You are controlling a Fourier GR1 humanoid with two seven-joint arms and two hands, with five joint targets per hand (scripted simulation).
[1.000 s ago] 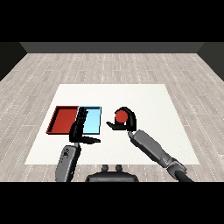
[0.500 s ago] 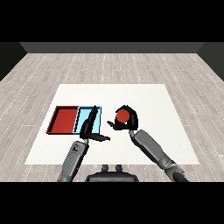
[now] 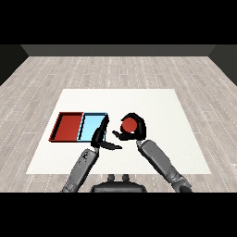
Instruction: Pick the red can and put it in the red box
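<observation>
Since the earlier frames, red can (image 3: 128, 124) and right hand (image 3: 134, 131) sit about where they were, just right of frame centre; left hand (image 3: 101, 137) has shifted slightly right, closer to them. Can is wrapped by the right hand, fingers arched over its top and right side, thumb reaching in from lower left. Can is outside both trays, right of the light blue tray (image 3: 89, 128). Left hand is unclenched: fingers straight, pointing up over the blue tray's right edge, thumb sticking out right. Red tray (image 3: 68, 127) lies left of the blue one, touching it. Both trays are on the white table (image 3: 157, 104).
</observation>
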